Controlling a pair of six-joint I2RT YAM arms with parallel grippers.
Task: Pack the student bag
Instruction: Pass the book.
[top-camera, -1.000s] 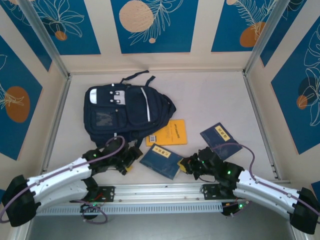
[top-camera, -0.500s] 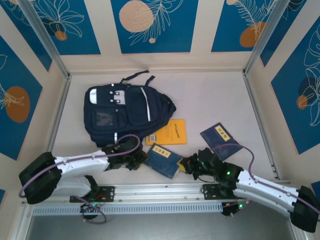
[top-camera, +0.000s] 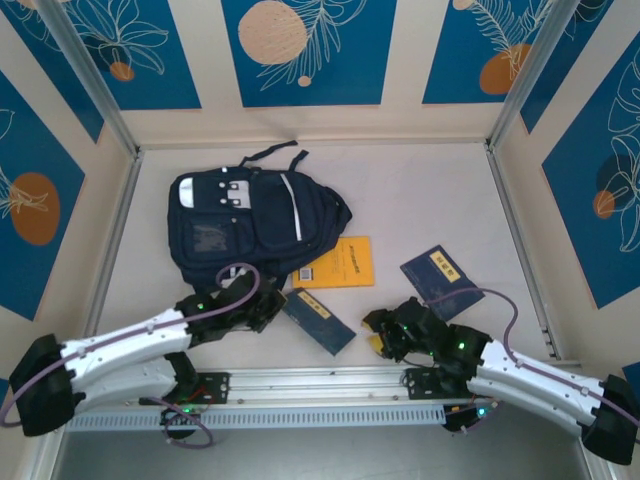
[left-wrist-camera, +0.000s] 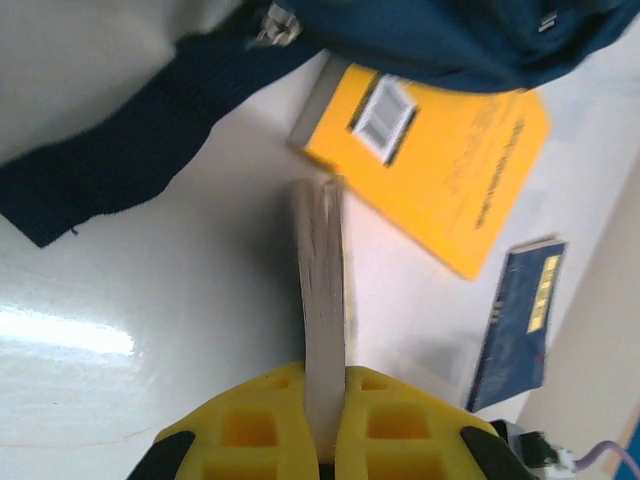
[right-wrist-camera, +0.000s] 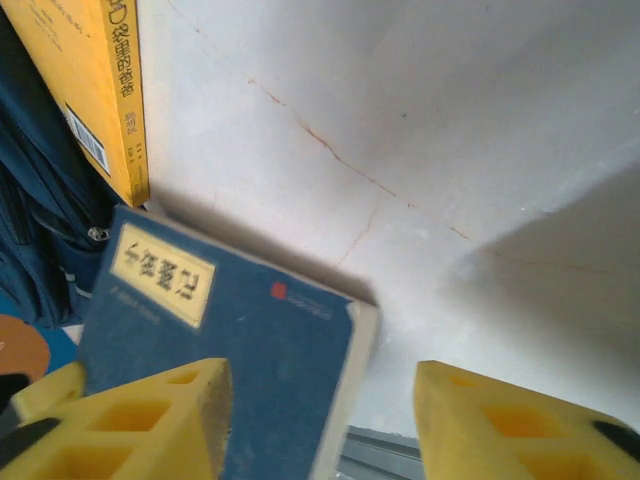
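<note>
The student bag (top-camera: 255, 222) is a dark navy backpack lying flat at the back left of the table; its fabric and a strap (left-wrist-camera: 130, 170) also cross the left wrist view. My left gripper (top-camera: 272, 308) is shut on the edge of a blue book (top-camera: 318, 320), which is tipped up on its side. In the left wrist view the book's pale page edges (left-wrist-camera: 322, 290) stand between the closed yellow fingers of my left gripper (left-wrist-camera: 322, 375). My right gripper (top-camera: 384, 336) is open just right of that book. The blue book's cover (right-wrist-camera: 230, 350) lies by the left finger of my right gripper (right-wrist-camera: 318, 400).
A yellow book (top-camera: 337, 265) lies against the bag's lower right edge, with its barcode (left-wrist-camera: 385, 110) toward the bag. A second blue book (top-camera: 438, 272) lies at the right. Aluminium frame rails border the white table (top-camera: 420, 200).
My right gripper has opened and let go of the blue book. My left gripper has closed on the book's left edge and tipped it up toward the bag.
</note>
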